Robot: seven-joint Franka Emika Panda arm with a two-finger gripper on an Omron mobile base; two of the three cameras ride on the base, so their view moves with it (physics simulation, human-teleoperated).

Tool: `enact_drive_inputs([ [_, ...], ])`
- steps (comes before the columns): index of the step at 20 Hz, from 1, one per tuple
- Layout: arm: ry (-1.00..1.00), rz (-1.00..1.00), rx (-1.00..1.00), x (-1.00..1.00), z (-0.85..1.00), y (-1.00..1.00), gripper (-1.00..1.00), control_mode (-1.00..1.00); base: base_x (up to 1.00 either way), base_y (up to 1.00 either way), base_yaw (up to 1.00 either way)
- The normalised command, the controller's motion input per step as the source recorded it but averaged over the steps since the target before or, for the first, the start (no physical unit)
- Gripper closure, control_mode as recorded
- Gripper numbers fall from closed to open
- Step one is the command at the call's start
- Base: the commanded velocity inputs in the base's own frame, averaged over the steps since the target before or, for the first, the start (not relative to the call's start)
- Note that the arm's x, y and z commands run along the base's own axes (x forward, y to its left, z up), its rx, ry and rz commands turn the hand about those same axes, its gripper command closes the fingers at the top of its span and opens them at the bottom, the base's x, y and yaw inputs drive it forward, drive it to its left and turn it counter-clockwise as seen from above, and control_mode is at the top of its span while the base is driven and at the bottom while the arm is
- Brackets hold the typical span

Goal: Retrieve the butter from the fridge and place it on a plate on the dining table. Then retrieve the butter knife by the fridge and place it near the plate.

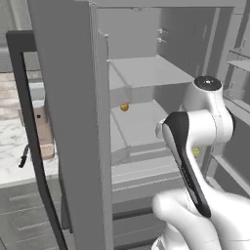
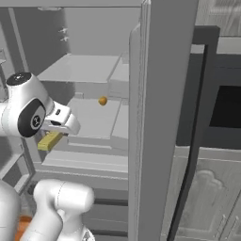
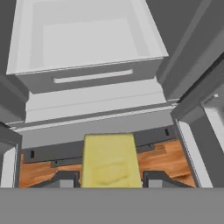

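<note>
Tool point(image 3: 109, 179) grips butter point(image 3: 110, 159) just outside open fridge point(image 2: 155, 117), clear of shelf edges.

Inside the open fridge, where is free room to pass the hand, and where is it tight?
The upper shelf is bare. The middle shelf is bare except for a small orange ball at its back. It is tight low down, where the tool grips the butter between the two open doors.

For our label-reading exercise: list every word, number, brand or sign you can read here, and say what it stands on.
None can be read.
The butter, the fridge and the robot arm carry no legible text; a small mark on the arm's joint is too blurred to read.
</note>
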Motion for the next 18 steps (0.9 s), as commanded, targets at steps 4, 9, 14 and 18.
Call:
enact_drive_inputs([
  [4,0.00,0.00,0.00,0.00,0.00,0.00,1.00,1.00,-0.62,0.00,0.00],
  [9,0.00,0.00,0.00,0.00,0.00,0.00,1.00,1.00,-0.64,0.00,0.00],
  [14,0.00,0.00,0.00,0.00,0.00,0.00,1.00,1.00,-0.73,0.00,0.00],
  [18,0.00,0.00,0.00,0.00,0.00,0.00,1.00,1.00,-0.75,0.07,0.00],
])
